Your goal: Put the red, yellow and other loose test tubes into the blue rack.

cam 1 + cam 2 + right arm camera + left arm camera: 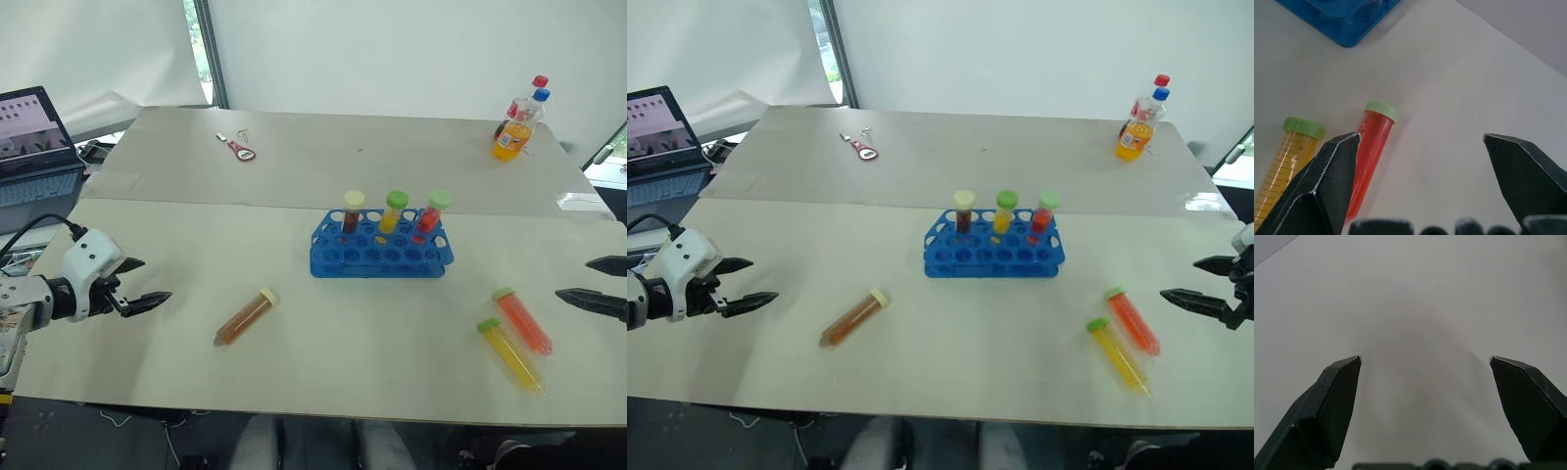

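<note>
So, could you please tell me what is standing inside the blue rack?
The blue rack holds three upright tubes in its back row: brown, yellow and red. Their bottoms are hidden inside the rack.

The left gripper (147, 281) has two slim black fingers that taper to points, bolted onto a chunky white housing with rounded edges. Behind that sits a black cylindrical wrist section, then another white segment. A black cable loops out of the top of the white housing. The right gripper (1197, 282) has the same pointed black fingers, with a bit of white casing at its base. Up close the fingers (1317, 188) look matte black, faceted, with pale worn edges.
</note>
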Motion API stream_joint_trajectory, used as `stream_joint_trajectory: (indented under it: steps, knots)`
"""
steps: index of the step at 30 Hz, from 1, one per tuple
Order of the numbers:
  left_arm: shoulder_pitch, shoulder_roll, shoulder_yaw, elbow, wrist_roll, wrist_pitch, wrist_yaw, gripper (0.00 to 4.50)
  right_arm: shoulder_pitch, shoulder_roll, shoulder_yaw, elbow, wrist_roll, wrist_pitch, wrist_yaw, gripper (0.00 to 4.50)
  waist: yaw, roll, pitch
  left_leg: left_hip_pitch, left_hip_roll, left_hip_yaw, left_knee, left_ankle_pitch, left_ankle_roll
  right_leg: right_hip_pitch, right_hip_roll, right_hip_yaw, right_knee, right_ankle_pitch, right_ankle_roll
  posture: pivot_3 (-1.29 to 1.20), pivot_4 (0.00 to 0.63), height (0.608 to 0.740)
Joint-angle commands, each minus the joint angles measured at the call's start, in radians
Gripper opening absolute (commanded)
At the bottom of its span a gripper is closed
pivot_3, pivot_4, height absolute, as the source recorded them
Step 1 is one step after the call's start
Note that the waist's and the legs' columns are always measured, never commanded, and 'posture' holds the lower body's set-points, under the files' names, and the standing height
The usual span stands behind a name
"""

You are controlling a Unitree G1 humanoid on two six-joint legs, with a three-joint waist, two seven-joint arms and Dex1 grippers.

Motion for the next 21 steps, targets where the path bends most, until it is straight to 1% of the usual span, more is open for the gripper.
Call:
stream_joint_trajectory:
  steps: [1,6,8,9,12,16,19,21]
  knots:
    - [-0.010,0.005,0.029,-0.005,-0.001,-0.015,0.005,4.50,-0.017,0.008,-0.015,0.037,-0.011,-0.029,0.002,4.47,0.000,0.000,0.000,0.000,0.000,0.000,0.000,0.000,0.000,0.000,0.000,0.000,0.000,0.000,0.000,0.00,0.150,0.671]
    - [-0.031,-0.007,0.050,0.021,-0.034,-0.042,-0.025,4.50,-0.035,0.031,-0.025,0.086,-0.020,-0.076,0.006,4.47,0.001,0.000,0.000,0.000,0.000,0.000,0.000,0.000,0.000,0.000,0.000,0.000,0.000,0.000,0.000,0.00,0.150,0.671]
    - [-0.036,-0.008,0.061,0.004,-0.065,-0.025,-0.047,4.50,-0.049,0.033,-0.028,0.102,-0.021,-0.090,0.010,4.47,-0.001,0.000,0.000,0.000,0.000,0.000,0.000,0.000,0.000,0.000,0.000,0.000,0.000,0.000,0.000,0.00,0.150,0.671]
    - [-0.061,-0.010,0.051,-0.025,-0.084,0.004,-0.045,4.50,-0.058,0.032,-0.029,0.107,-0.018,-0.090,0.013,4.47,-0.001,0.000,0.000,0.000,0.000,0.000,0.000,0.000,0.000,0.000,0.000,0.000,0.000,0.000,0.000,0.00,0.150,0.671]
    - [-0.168,-0.032,-0.018,-0.155,-0.169,0.099,-0.067,4.50,-0.082,0.030,-0.043,0.092,0.009,-0.054,0.019,4.47,0.006,0.000,0.000,0.000,0.000,0.000,0.000,0.000,0.000,0.000,0.000,0.000,0.001,0.000,0.000,0.00,0.150,0.671]
    - [-0.313,-0.110,-0.131,-0.288,-0.240,0.177,-0.075,4.50,-0.081,0.019,-0.049,0.020,0.037,0.019,0.033,4.47,0.012,0.000,0.000,0.000,-0.001,0.000,0.002,0.000,0.000,0.002,-0.001,0.000,0.000,0.000,0.001,0.00,0.150,0.671]
    - [-0.384,-0.160,-0.212,-0.361,-0.278,0.206,-0.106,4.50,-0.082,0.014,-0.023,-0.068,0.044,0.097,0.015,4.47,0.005,0.000,0.000,0.000,-0.001,0.000,0.001,0.000,0.000,0.001,0.000,0.000,0.001,0.000,0.001,0.00,0.150,0.671]
    - [-0.420,-0.188,-0.265,-0.394,-0.281,0.205,-0.129,4.50,-0.085,-0.008,0.025,-0.131,0.020,0.188,-0.018,4.47,-0.001,0.000,0.000,0.000,-0.001,-0.001,0.001,0.000,0.000,0.001,0.000,0.000,0.001,0.000,0.001,0.00,0.150,0.671]
